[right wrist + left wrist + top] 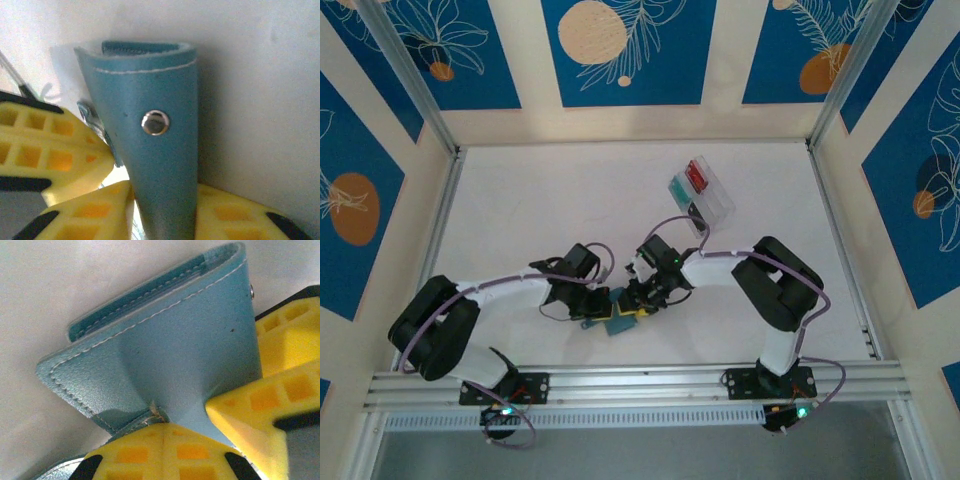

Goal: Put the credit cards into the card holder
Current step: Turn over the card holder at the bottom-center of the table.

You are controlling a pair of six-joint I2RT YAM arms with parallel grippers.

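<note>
The left gripper (165, 440) has its 2 yellow fingers pressed together with no gap, pinching a flap at the wallet's (180, 355) 6 o'clock edge in the left wrist view. The wallet is half folded there, with 1 leaf rising toward 12 o'clock and a second, darker leaf behind it.

The right gripper (162, 220) stands narrow. In the right wrist view its 2 fingers lie against the 2 sides of the wallet (160, 165), which rises between them from 6 o'clock toward 12. The wallet has 1 round snap stud (155, 122) on the face toward the camera. At 9 o'clock of the stud sits 1 finger (50, 150) of the left gripper, touching the wallet's edge.

From above, the 2 grippers meet at the wallet (618, 322), which is low on the table (540, 200), just ahead of the arm bases. The left gripper (598, 305) reaches it from 9 o'clock and the right gripper (642, 298) from 2 o'clock. So there is 1 wallet, gripped by both.

Well apart from it, at 1 o'clock, lies 1 clear tray (715, 205). In it I count 3 cards: 1 red (697, 175), 1 green (680, 188) and 1 dark (698, 213). They are too small to be sure of the count.
</note>
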